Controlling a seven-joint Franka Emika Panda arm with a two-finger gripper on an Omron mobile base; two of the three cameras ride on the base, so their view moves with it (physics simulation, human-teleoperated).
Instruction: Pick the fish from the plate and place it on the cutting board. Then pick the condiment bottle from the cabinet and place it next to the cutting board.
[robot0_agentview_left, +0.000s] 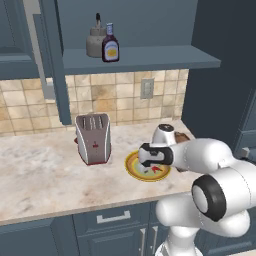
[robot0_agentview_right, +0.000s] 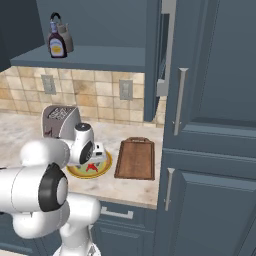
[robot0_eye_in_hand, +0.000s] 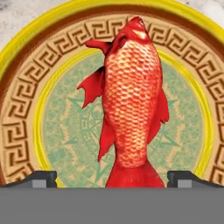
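Observation:
The red-orange fish (robot0_eye_in_hand: 131, 100) lies in the middle of the round plate (robot0_eye_in_hand: 26, 109), head away from me. My gripper (robot0_eye_in_hand: 113, 179) hovers just above it, open, with one dark fingertip (robot0_eye_in_hand: 41, 178) on each side of the tail. From the base, the gripper (robot0_agentview_left: 149, 166) points down over the plate (robot0_agentview_left: 131, 165) and the fish (robot0_agentview_left: 157, 170). The dark wooden cutting board (robot0_agentview_right: 136, 157) lies right of the plate (robot0_agentview_right: 102, 170). The condiment bottle (robot0_agentview_left: 110, 44) stands on the open shelf of the cabinet (robot0_agentview_left: 150, 59).
A silver toaster (robot0_agentview_left: 93, 138) stands on the counter left of the plate. A grey round pot (robot0_agentview_left: 94, 42) sits behind the bottle on the shelf. A tall blue-grey cupboard (robot0_agentview_right: 210, 125) closes the counter off on the right, next to the board.

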